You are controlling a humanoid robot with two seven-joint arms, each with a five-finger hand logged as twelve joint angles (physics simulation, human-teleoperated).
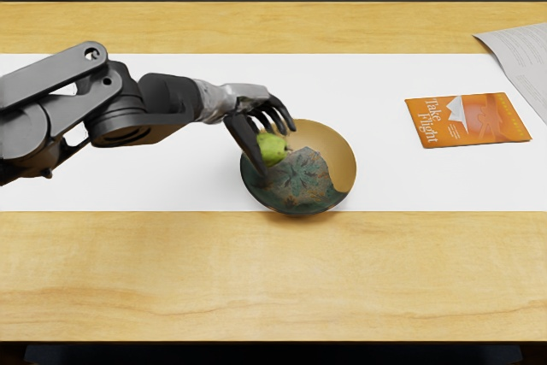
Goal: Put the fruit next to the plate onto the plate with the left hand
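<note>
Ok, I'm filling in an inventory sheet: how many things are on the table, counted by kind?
green fruit: 1, grasped by the left hand over the plate's left rim
plate: 1
orange booklet: 1
paper sheet: 1
white runner: 1
Total: 5

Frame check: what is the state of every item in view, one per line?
left hand: fingers curled around the fruit, above the plate's left side.
fruit: green, held, within the plate's outline; contact with plate unclear.
plate: upright on the white runner.
booklet: closed, flat, right of plate.
</note>
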